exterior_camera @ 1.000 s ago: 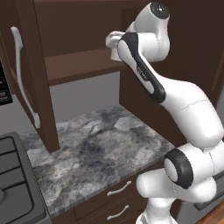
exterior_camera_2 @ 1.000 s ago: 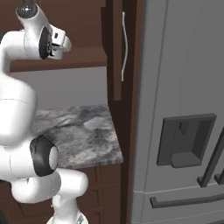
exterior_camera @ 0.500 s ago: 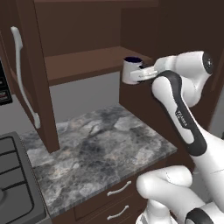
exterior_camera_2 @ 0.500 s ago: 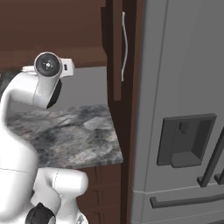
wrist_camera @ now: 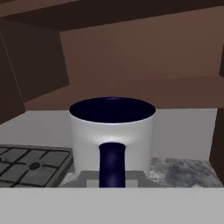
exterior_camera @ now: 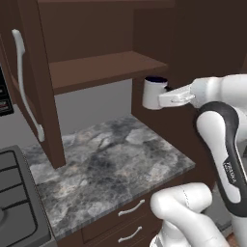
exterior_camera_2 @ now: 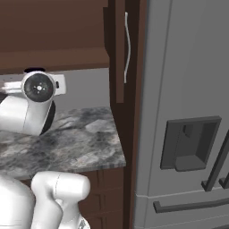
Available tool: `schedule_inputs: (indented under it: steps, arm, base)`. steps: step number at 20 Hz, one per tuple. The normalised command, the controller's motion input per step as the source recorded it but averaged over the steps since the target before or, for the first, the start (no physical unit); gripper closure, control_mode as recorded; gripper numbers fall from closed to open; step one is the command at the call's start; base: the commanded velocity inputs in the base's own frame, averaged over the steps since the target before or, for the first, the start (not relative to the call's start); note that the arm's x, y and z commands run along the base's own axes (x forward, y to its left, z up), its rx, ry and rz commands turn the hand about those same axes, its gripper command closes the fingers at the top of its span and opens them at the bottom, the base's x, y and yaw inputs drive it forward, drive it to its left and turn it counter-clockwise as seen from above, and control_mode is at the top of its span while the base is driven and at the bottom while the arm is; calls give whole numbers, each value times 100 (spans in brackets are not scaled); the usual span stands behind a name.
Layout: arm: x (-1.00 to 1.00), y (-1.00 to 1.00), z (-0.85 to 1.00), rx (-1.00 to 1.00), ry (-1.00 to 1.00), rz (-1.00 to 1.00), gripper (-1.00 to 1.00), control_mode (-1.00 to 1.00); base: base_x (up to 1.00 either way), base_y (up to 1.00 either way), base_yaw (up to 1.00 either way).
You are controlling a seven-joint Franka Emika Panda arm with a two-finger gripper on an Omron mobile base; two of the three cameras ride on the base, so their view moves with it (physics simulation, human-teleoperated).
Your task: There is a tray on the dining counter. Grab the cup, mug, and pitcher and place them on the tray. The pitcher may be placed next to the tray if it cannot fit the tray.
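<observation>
Clenched on the mug's dark navy handle, the gripper holds the mug upright in the air, well above the marbled worktop. In the hand view the mug stands straight ahead with its handle facing the camera, the dark inside showing at the rim, and the gripper closed around the foot of the handle.

In the left base view the mug hangs just below and in front of the right end of the brown cabinet shelf, not touching it. The arm reaches in from the right, with its white wrist level and the mug at its left end. In the right base view part of the mug's dark rim peeks out behind the round white wrist joint at the left.

Below the mug, the worktop is grey and veined, with two drawers under its near edge, each with a pale handle. On the left of the worktop stands an open dark brown cabinet door with a long white handle, and further left, at the near corner, lies a stove top with dark grates. On the right of the worktop, seen from the right base view, stands a tall grey refrigerator with a dispenser recess in its door.
</observation>
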Motion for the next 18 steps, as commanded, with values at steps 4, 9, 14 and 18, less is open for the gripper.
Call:
schedule_inputs:
  steps: [4,9,14,18]
  arm:
    - [-100,-20,0,1,7,0,100,-100]
    - [-100,-28,-6,0,0,0,100,-100]
    - [-20,-7,-3,0,0,0,100,100]
    - [0,0,0,0,0,0,100,100]
  base:
    - [0,0,0]
    - [0,0,0]
    - [-80,-38,0]
    - [-100,-38,0]
